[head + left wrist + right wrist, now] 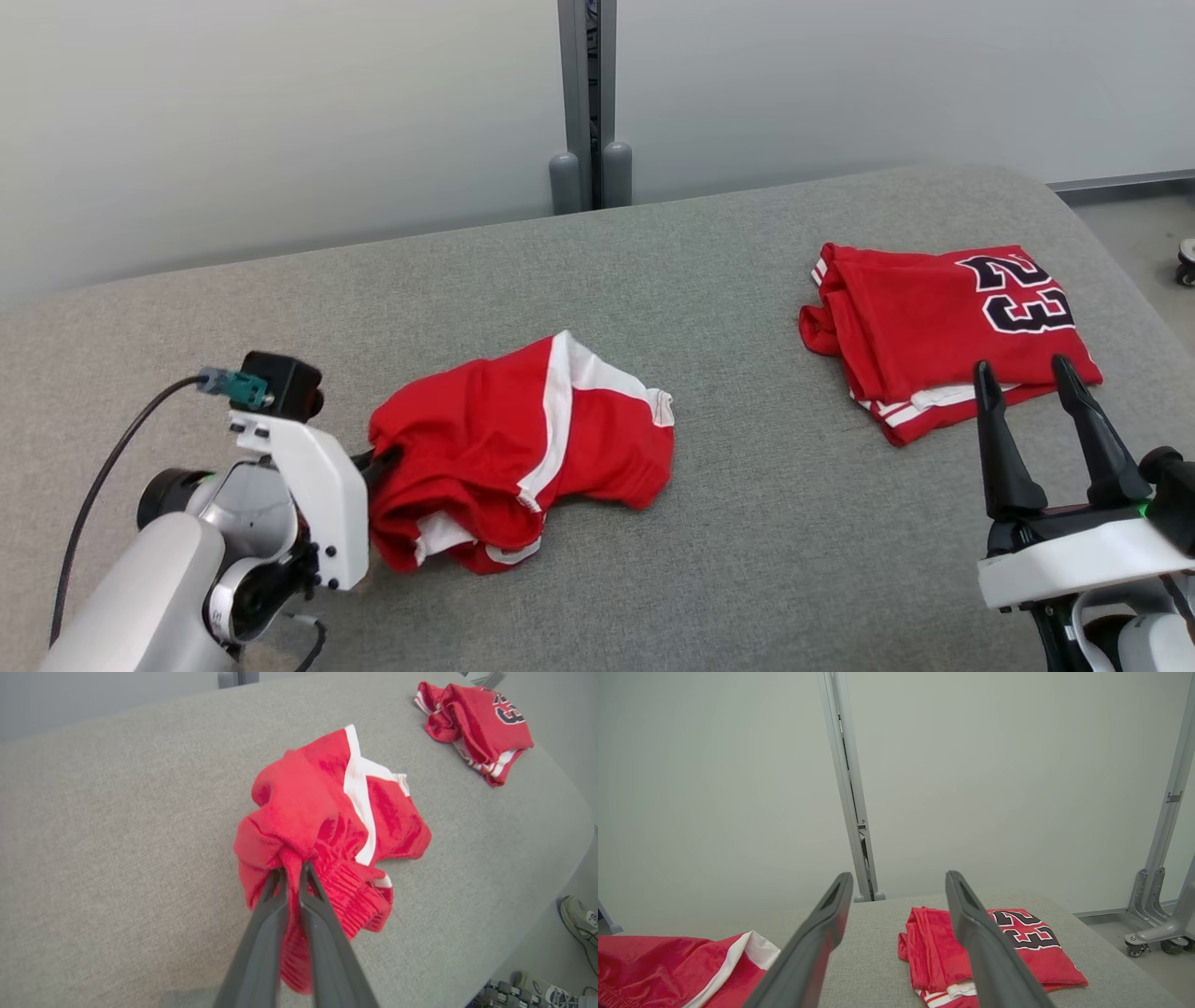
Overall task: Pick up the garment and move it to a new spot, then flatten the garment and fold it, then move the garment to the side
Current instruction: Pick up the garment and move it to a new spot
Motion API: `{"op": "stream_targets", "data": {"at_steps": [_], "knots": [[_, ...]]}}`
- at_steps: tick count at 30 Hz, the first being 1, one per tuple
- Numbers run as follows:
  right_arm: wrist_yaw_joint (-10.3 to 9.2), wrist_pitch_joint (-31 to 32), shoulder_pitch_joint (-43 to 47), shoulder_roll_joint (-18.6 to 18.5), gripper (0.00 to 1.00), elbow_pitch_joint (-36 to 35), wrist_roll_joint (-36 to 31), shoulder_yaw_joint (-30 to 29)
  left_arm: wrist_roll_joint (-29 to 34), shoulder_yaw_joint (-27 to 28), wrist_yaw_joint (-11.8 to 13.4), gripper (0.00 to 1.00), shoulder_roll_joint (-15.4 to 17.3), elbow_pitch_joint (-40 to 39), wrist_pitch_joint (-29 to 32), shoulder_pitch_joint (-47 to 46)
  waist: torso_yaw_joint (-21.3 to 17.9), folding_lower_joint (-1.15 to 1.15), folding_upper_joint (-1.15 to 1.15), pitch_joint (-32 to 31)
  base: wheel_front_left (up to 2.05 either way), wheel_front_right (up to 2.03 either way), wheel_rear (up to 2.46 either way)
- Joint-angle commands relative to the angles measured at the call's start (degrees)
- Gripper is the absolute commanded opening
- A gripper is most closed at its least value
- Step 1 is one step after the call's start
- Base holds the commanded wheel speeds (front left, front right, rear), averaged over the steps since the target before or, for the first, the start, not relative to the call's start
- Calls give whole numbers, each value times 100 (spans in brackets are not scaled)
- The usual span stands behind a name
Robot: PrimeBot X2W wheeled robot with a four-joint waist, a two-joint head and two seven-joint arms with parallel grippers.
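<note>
The jaws of the left gripper (292, 870) are clamped on a bunched edge of the red garment (523, 439); those of the right gripper (1023, 367) are set wide apart, empty. On the grey table (653, 280) the red garment is seen crumpled, well apart from a folded jersey (934, 317). The pick-up is judged in hand; next, a release onto the table is needed

Grey fabric-covered table (280, 308), rounded corners.
Two items on it, well apart: crumpled red shorts (523, 448) with white stripe, left of centre; folded red jersey (934, 317), numbered 23, toward right edge.
</note>
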Motion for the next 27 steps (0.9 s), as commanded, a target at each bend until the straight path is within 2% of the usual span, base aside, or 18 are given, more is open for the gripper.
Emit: {"op": "stream_targets", "data": {"at_steps": [1,6,13,20,27], "knots": [[11,26,44,-49,100,8,19,22,95,34,31,100,63,374,-197,102,25,0,0,-7,0,0,0],[11,66,77,-50,100,32,28,97,120,-15,-120,100,-82,1038,-680,188,128,0,0,-65,0,0,0],[11,75,146,-54,100,39,27,139,291,63,-154,100,-182,1008,-1587,153,299,0,0,-161,0,0,0],[11,102,299,-68,100,-51,-6,45,729,278,292,100,-58,42,-2558,434,491,0,0,-250,0,0,0],[11,23,580,32,100,-215,-93,-146,1208,662,1142,100,109,-1096,-3459,1230,608,0,0,-277,0,0,0]]}}
